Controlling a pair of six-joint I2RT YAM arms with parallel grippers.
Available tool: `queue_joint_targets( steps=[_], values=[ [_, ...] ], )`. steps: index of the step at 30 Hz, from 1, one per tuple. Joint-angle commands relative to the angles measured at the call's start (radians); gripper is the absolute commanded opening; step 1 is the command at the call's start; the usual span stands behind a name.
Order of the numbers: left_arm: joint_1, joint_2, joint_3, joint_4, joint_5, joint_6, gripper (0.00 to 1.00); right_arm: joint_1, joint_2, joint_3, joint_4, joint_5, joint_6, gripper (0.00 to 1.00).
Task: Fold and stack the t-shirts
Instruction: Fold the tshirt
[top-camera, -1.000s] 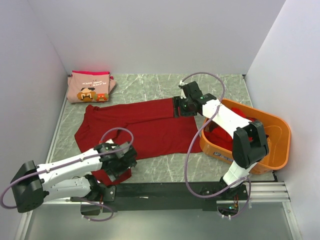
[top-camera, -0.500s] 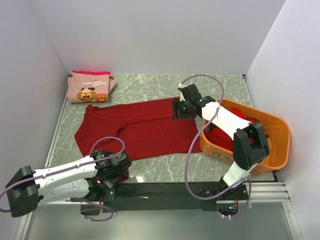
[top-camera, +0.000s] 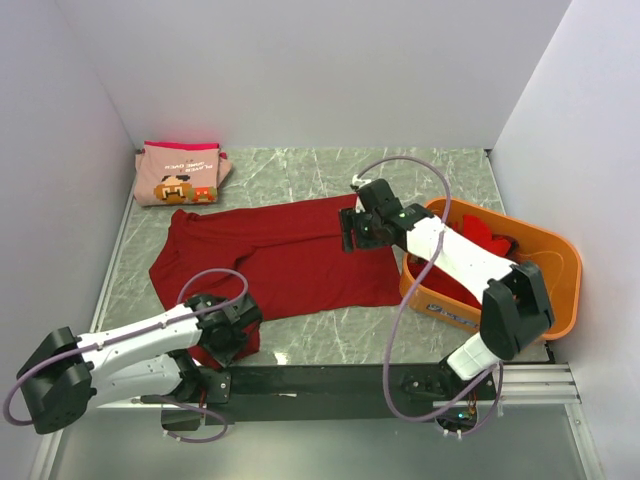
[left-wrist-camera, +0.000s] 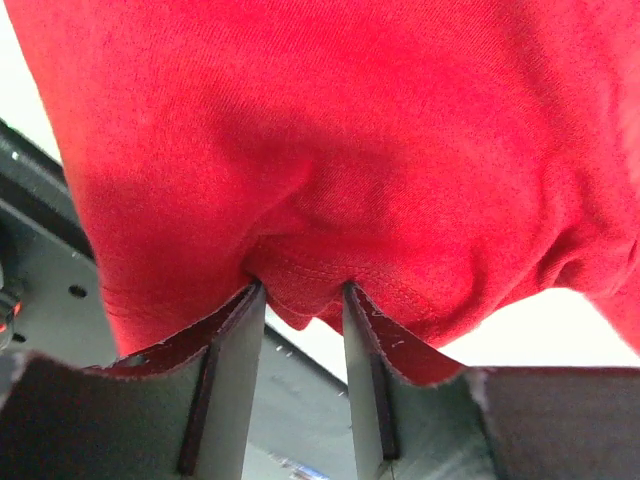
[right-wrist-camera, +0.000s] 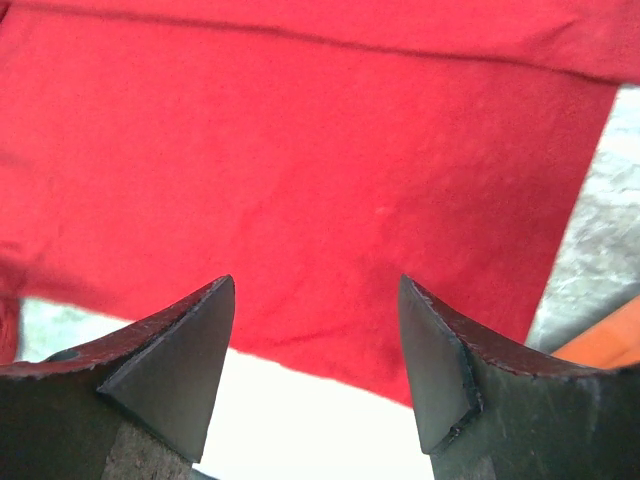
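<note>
A dark red t-shirt (top-camera: 285, 255) lies spread on the table. My left gripper (top-camera: 228, 330) is at its near-left corner, by the table's front edge. In the left wrist view the gripper (left-wrist-camera: 300, 290) has its jaws narrowed on a puckered fold of the shirt's hem (left-wrist-camera: 300, 305). My right gripper (top-camera: 350, 228) hovers over the shirt's far right edge. In the right wrist view it (right-wrist-camera: 315, 285) is open and empty above the red cloth (right-wrist-camera: 300, 150). A folded pink t-shirt (top-camera: 180, 172) with a moustached face print lies at the back left. More red shirts (top-camera: 480, 235) lie in the orange tub.
The orange plastic tub (top-camera: 545, 290) stands at the right, close beside the right arm. White walls enclose the table on three sides. A black rail (top-camera: 330, 380) runs along the front edge under the left gripper.
My left gripper has moved toward the front edge over the shirt's near-left corner. My right gripper has shifted slightly nearer over the shirt's right edge.
</note>
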Motion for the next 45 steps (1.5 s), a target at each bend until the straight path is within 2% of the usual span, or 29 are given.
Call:
queue_joint_targets(
  steps=[1, 3, 5, 7, 12, 18, 27, 33, 39, 42, 43, 45],
  values=[
    [0.048, 0.047, -0.035, 0.119, -0.165, 0.033, 0.42, 0.050, -0.066, -0.022, -0.024, 0.046, 0.008, 0.73],
    [0.076, 0.054, -0.031, 0.127, -0.177, 0.057, 0.38, 0.082, -0.097, -0.049, -0.034, 0.046, 0.005, 0.73],
    [0.106, 0.054, -0.031, 0.133, -0.174, 0.077, 0.27, 0.102, -0.123, -0.091, -0.039, 0.038, 0.007, 0.73],
    [0.114, 0.049, -0.032, 0.151, -0.173, 0.091, 0.01, 0.110, -0.155, -0.137, -0.045, 0.028, 0.013, 0.73],
    [0.116, 0.067, -0.020, 0.156, -0.151, 0.120, 0.01, 0.130, -0.168, -0.227, -0.048, 0.028, 0.025, 0.72],
    [0.114, 0.089, 0.041, 0.042, -0.160, 0.105, 0.01, 0.159, -0.111, -0.277, -0.048, 0.063, 0.030, 0.70],
    [0.114, 0.020, 0.084, -0.027, -0.147, 0.093, 0.01, 0.225, 0.027, -0.249, -0.048, 0.046, 0.023, 0.68],
    [0.114, -0.011, 0.092, -0.042, -0.147, 0.079, 0.01, 0.225, 0.078, -0.234, -0.051, 0.132, 0.048, 0.67],
    [0.114, 0.026, 0.146, -0.100, -0.185, 0.070, 0.01, 0.225, 0.108, -0.209, -0.068, 0.196, 0.045, 0.63],
    [0.114, 0.038, 0.169, -0.120, -0.206, 0.063, 0.01, 0.225, 0.112, -0.206, -0.068, 0.195, 0.042, 0.57],
    [0.114, 0.038, 0.172, -0.119, -0.213, 0.065, 0.01, 0.226, 0.113, -0.206, -0.068, 0.189, 0.042, 0.48],
    [0.116, 0.041, 0.187, -0.126, -0.226, 0.065, 0.01, 0.226, 0.118, -0.209, -0.064, 0.175, 0.040, 0.38]
  ],
)
